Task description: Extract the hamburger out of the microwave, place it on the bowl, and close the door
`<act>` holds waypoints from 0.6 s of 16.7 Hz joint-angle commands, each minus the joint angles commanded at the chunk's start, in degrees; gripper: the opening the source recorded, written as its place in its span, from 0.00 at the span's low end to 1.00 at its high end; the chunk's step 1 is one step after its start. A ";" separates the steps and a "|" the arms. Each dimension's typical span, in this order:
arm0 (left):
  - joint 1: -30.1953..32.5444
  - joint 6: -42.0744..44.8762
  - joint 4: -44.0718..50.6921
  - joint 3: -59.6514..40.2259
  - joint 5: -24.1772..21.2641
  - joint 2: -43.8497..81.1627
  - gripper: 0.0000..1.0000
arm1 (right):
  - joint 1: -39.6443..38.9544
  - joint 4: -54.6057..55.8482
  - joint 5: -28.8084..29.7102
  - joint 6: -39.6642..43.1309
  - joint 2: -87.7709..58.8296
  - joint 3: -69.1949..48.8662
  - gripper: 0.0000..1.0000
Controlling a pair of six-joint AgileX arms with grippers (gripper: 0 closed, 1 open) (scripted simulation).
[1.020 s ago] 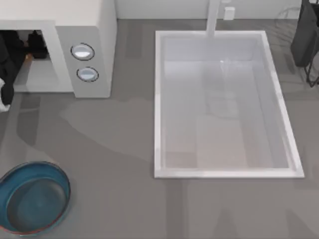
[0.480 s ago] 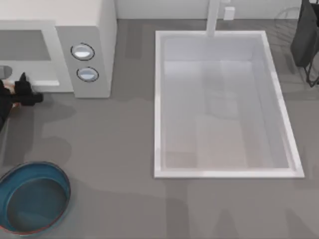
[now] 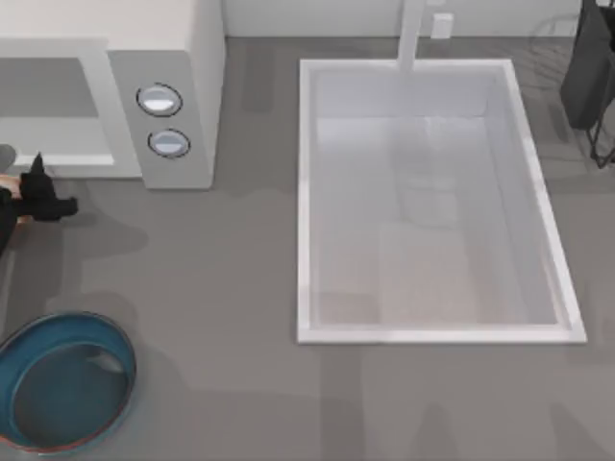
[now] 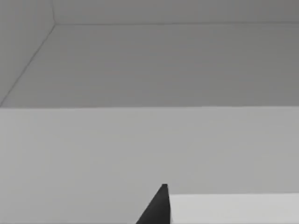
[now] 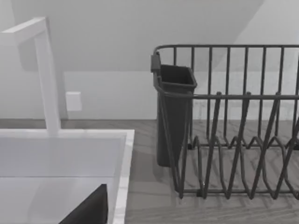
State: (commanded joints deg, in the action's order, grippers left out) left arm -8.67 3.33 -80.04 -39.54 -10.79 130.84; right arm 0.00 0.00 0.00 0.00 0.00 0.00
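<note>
The off-white microwave point(image 3: 183, 58) stands at the back left with its front cavity point(image 3: 53, 115) open and two round knobs point(image 3: 159, 99) on its panel. My left gripper point(image 3: 48, 187) hovers just in front of the cavity at the table's left edge. It is shut on the hamburger point(image 3: 8, 181), of which only a cream and orange sliver peeks out. One dark fingertip point(image 4: 156, 207) shows against pale surfaces in the left wrist view. The teal bowl point(image 3: 62, 379) sits at the front left, well in front of the gripper. The door is out of view.
A large white sink point(image 3: 432, 202) with a faucet point(image 3: 411, 34) fills the middle and right of the table. A dark wire dish rack point(image 5: 233, 140) with a utensil cup point(image 5: 174, 116) stands at the back right. A dark part of my right gripper point(image 5: 88, 210) shows over the sink's edge.
My left gripper has pulled out of the microwave cavity with the hamburger and moved toward the table's front. The cavity now stands bare.
</note>
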 joint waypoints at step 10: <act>-0.05 0.09 17.30 -0.26 0.21 -17.26 0.00 | 0.00 0.00 0.00 0.00 0.00 0.00 1.00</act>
State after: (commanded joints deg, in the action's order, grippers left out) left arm -8.72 3.42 -62.74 -39.80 -10.58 113.57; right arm 0.00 0.00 0.00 0.00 0.00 0.00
